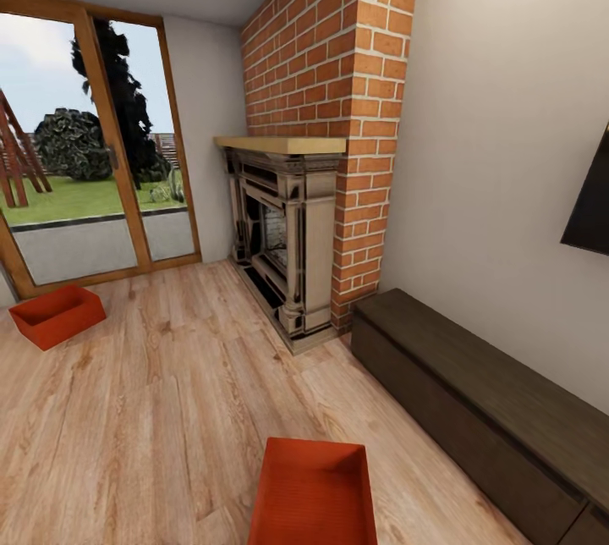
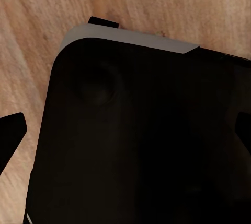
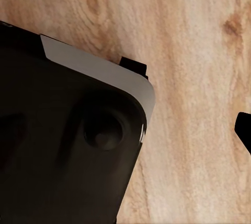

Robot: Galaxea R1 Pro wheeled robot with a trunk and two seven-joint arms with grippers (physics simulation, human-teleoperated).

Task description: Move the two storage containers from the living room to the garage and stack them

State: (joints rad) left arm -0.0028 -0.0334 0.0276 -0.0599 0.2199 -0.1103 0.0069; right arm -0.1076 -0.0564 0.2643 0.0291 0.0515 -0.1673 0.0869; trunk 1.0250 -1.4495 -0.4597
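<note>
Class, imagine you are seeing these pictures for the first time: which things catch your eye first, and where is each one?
The tall brick fireplace stands in the middle against the far wall, with a glass door to the garden at its left. Two orange-red storage containers lie on the wood-plank floor: the near container just ahead at the bottom of the head view, the far container at the left by the door.

black robot body (image 3: 57,151), grey-edged corner | over light wood-plank floor (image 3: 198,51) | dark fingertip (image 3: 244,127) at edge

Soft daylight from the glass door (image 1: 93,147); wrist views blurry.
</note>
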